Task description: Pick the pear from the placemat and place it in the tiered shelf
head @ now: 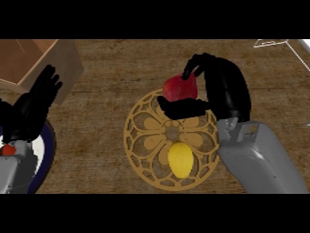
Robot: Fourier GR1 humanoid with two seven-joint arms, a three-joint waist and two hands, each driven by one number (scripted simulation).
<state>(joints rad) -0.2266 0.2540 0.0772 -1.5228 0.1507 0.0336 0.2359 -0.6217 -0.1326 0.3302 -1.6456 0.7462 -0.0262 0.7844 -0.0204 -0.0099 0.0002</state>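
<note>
Right robot hand curled round red pear above placemat; left robot hand open, resting. Lift clear, carry level toward shelf, avoid nudging yellow fruit.

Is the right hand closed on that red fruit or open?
Closed on it: the right hand curls fingers and thumb round the red fruit above the placemat.
</note>
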